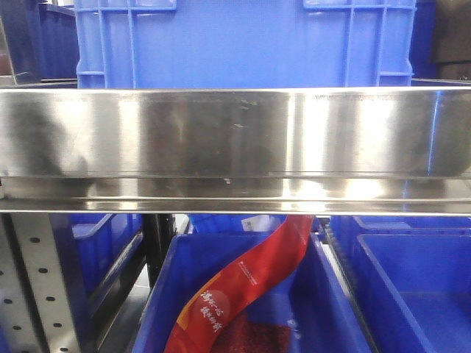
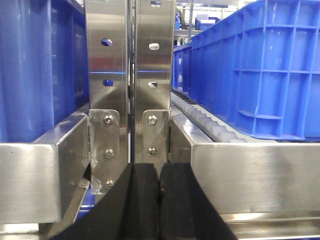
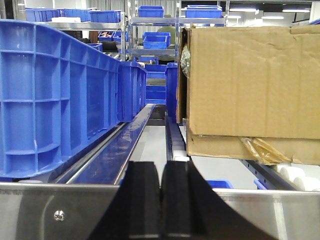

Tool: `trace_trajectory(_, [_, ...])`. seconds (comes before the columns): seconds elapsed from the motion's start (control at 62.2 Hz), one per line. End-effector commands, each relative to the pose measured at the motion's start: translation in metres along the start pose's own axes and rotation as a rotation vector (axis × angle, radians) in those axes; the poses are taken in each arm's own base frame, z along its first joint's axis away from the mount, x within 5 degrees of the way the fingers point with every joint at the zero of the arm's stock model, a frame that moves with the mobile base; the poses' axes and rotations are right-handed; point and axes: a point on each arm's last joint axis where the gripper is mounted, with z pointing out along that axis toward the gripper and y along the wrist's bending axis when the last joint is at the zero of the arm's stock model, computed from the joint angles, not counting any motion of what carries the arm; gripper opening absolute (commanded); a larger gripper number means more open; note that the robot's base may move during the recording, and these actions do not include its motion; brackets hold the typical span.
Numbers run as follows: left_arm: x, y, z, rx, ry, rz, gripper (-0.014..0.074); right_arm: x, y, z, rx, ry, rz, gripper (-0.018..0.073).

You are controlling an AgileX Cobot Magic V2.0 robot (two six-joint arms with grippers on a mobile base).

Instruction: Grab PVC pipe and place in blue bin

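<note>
A warehouse aisle of steel racking is filling every view, with a broad brushed-steel shelf rail (image 1: 235, 140) running across the front camera and blocking most of what lies behind it. Above that rail a large blue bin (image 1: 243, 44) is sitting on the shelf, its rim cut off by the top of the frame, so its contents are not showing. Below the rail a lower blue bin (image 1: 250, 294) is holding a red printed bag (image 1: 246, 287) that is curving up toward the rail, where its upper end is disappearing; another blue bin (image 1: 412, 287) to the right is only partly in frame. In the left wrist view the left gripper (image 2: 159, 200) is pointing at a perforated steel upright (image 2: 130, 75), its black jaws pressed together with nothing between them, and a blue crate (image 2: 260, 70) is resting on white rollers (image 2: 210, 122) to the right. In the right wrist view the right gripper (image 3: 161, 200) is likewise showing its jaws closed together and empty, facing a lane between a blue crate (image 3: 55, 95) and a cardboard box (image 3: 250, 85). The PVC pipe is not appearing in any view, so its position and long axis cannot be told.
</note>
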Motion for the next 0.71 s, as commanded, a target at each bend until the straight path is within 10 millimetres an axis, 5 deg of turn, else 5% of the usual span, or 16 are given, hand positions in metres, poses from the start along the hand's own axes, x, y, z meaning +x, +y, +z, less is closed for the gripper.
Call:
trace_trajectory(0.0, [-0.0027,-0.0004,-0.0006,0.007,-0.025,0.018,-0.0111,-0.0022,0.0,-0.0004,0.0,-0.026,-0.006,-0.0168])
trace_trajectory(0.692, [-0.0026,0.0016,-0.0006,-0.029,-0.024,0.017,-0.0111,-0.0022,0.0,-0.0004,0.0,-0.026,-0.006,-0.0168])
